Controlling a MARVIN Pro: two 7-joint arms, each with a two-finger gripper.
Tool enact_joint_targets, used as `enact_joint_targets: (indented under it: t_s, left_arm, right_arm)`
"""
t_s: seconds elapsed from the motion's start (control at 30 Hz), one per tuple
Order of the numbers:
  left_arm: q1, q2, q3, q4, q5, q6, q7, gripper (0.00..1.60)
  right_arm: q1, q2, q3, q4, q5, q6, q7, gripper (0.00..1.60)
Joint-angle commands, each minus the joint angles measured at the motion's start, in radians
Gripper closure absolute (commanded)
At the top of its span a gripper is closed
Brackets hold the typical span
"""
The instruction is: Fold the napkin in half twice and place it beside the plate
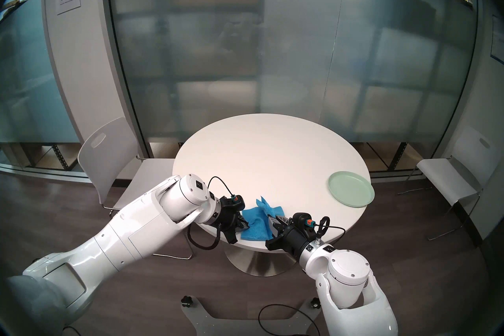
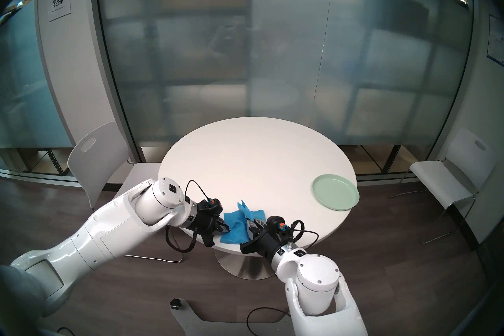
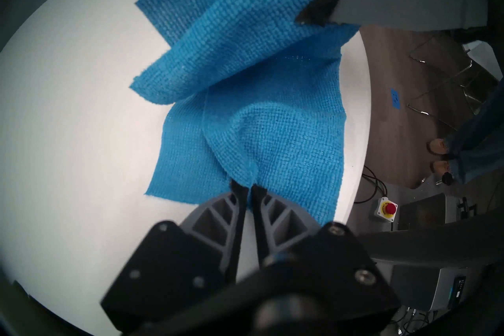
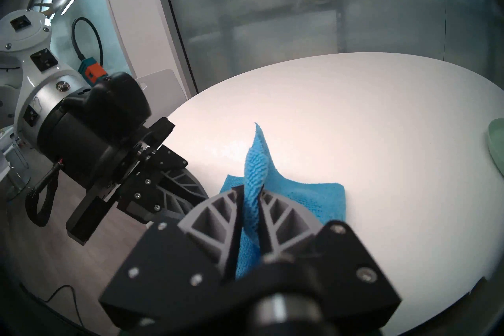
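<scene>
The bright blue napkin (image 1: 255, 226) lies rumpled at the near edge of the round white table (image 1: 272, 158). My left gripper (image 3: 246, 188) is shut on a pinched ridge at the napkin's (image 3: 286, 136) left edge, low on the tabletop. My right gripper (image 4: 249, 191) is shut on a flap of the napkin (image 4: 255, 161), which stands up between its fingers above the rest of the cloth. In the head view the left gripper (image 1: 243, 226) and the right gripper (image 1: 270, 219) flank the cloth. The mint-green plate (image 1: 351, 189) sits empty at the table's right edge, well apart from the napkin.
A white chair (image 1: 109, 163) stands left of the table and another (image 1: 458, 185) to the right. Frosted glass walls close the back. An emergency stop button (image 3: 387, 208) and a person's shoes (image 3: 439, 147) are on the floor beyond the table edge.
</scene>
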Motion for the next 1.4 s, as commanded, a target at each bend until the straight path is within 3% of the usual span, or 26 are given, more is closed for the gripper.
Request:
enact_joint_targets:
  t_s: [0.0, 0.1, 0.2, 0.5, 0.83, 1.27, 1.37]
  left_arm:
    - [-0.020, -0.022, -0.004, -0.007, -0.006, -0.003, -0.004, 1.07]
    - [-0.022, -0.023, -0.003, -0.007, -0.005, -0.002, -0.004, 1.07]
    - [-0.022, -0.024, -0.003, -0.007, -0.006, -0.001, -0.002, 1.08]
    - [-0.014, -0.020, -0.006, -0.012, -0.010, 0.002, 0.001, 1.08]
    - [0.000, -0.015, -0.008, -0.036, -0.016, 0.006, 0.010, 1.05]
    - [0.001, 0.006, -0.019, -0.077, -0.025, 0.026, 0.022, 0.81]
    - [0.001, 0.007, -0.019, -0.085, -0.027, 0.030, 0.026, 0.55]
  right_arm:
    - [0.039, 0.014, -0.039, 0.035, 0.029, -0.021, -0.037, 1.07]
    - [0.051, 0.019, -0.052, 0.051, 0.042, -0.023, -0.050, 1.07]
    - [0.066, 0.024, -0.067, 0.064, 0.054, -0.027, -0.063, 0.96]
    - [0.093, 0.021, -0.078, 0.081, 0.064, -0.045, -0.099, 1.01]
    - [0.141, 0.023, -0.101, 0.135, 0.054, -0.012, -0.126, 1.02]
    - [0.151, 0.039, -0.113, 0.165, 0.017, 0.011, -0.130, 1.04]
    - [0.153, 0.046, -0.113, 0.166, 0.012, 0.019, -0.122, 1.04]
